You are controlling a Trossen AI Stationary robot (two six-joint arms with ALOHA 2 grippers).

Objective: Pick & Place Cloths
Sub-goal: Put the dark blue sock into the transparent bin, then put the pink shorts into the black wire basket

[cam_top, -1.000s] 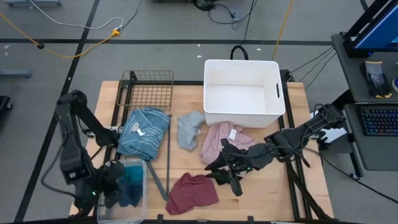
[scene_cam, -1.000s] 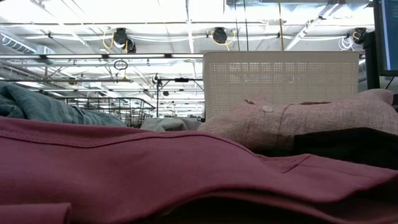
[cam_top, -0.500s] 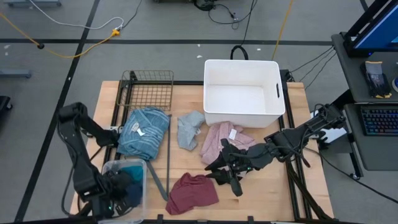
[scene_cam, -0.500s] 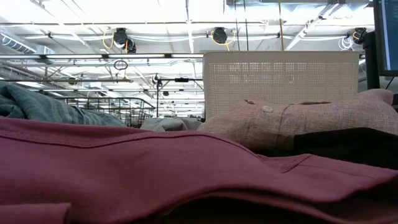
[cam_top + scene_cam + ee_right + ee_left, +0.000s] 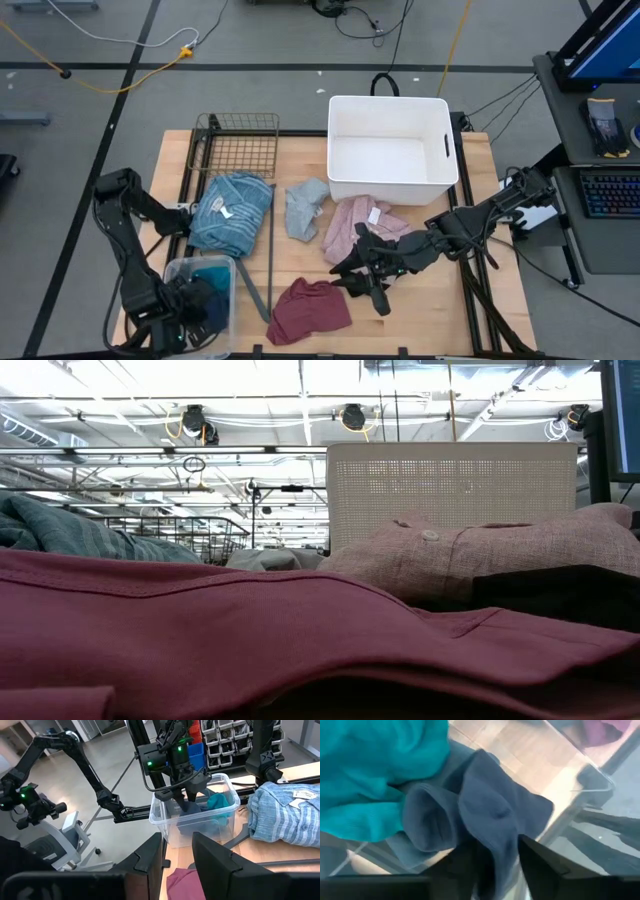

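My left gripper (image 5: 195,300) reaches down into a clear plastic bin (image 5: 228,265) at the near left, open. A navy cloth (image 5: 490,815) is bunched between its fingers, beside a teal cloth (image 5: 370,780) in the same bin. My right gripper (image 5: 177,855) hangs open and level, high above the table's middle, with nothing between its fingers. On the table lie a blue striped top (image 5: 232,212), a grey-blue piece (image 5: 303,205), a pink shirt (image 5: 350,222), a maroon piece (image 5: 312,308) and a black piece (image 5: 560,595). My left gripper comes from above, pointing steeply down into the bin. Its open fingers (image 5: 540,865) stand on either side of a raised fold of the navy cloth (image 5: 492,850). That cloth rests on the bin's floor. Whether the fingers touch it, I cannot tell.
A white tub (image 5: 390,150) stands at the far middle of the table, and a wire basket (image 5: 240,145) at the far left. A dark strap (image 5: 268,270) runs between the bin and the maroon piece. The right arm (image 5: 470,225) stretches in from the right edge.
My left gripper has sunk down into the clear bin and tipped more steeply downward, and is now opening.
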